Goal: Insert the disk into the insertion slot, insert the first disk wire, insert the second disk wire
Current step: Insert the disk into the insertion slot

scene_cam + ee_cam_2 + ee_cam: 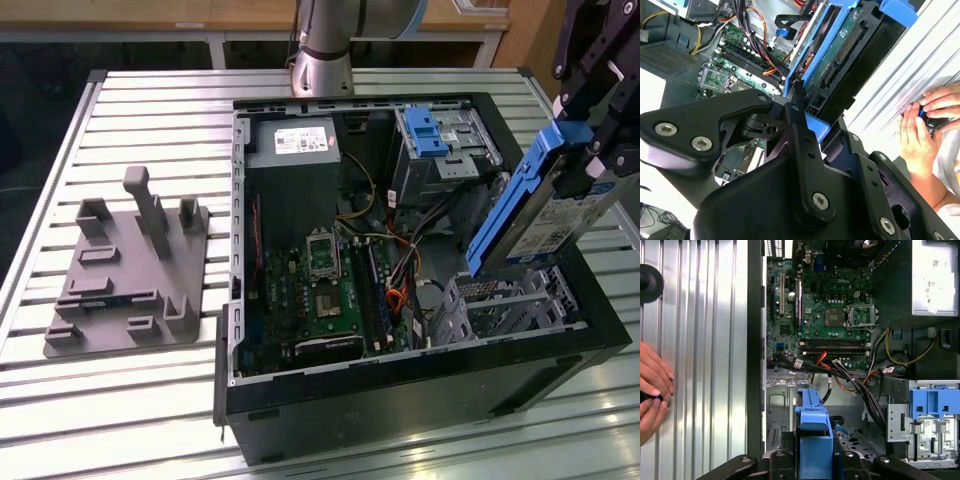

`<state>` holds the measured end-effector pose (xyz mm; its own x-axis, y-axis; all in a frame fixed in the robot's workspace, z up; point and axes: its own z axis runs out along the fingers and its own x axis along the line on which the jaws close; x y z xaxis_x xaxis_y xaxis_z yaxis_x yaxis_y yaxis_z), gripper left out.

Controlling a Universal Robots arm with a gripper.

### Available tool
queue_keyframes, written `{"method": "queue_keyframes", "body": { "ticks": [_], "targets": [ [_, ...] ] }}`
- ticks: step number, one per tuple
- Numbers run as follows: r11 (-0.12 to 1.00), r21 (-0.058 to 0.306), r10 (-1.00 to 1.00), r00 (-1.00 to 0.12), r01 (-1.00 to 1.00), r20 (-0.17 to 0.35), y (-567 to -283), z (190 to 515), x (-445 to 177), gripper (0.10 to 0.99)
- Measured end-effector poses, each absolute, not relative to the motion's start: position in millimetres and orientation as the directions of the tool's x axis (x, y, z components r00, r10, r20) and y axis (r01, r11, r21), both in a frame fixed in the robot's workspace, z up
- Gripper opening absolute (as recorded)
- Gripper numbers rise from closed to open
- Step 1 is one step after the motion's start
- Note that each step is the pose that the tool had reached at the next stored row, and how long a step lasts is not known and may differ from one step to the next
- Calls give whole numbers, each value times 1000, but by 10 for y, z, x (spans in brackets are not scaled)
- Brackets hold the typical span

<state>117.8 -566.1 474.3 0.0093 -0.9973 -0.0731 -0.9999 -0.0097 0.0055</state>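
While the gripper (588,160) pinches the disk (530,220), tilted at three o'clock in the exterior view above the slot (500,305), the disk's low corner could snag the slot's rim or nearby cables (400,280).

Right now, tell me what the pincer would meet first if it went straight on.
Probably the insertion slot: the pincer, shut on the disk, points the disk's lower end down at it, though depth is unclear.
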Motion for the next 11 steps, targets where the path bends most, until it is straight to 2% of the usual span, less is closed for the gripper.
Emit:
{"method": "queue_keyframes", "body": {
  "ticks": [11],
  "targets": [
    [-10, 5, -997, 9, -1000, -78, -5661, 4716, 1178, 365]
  ]
}}
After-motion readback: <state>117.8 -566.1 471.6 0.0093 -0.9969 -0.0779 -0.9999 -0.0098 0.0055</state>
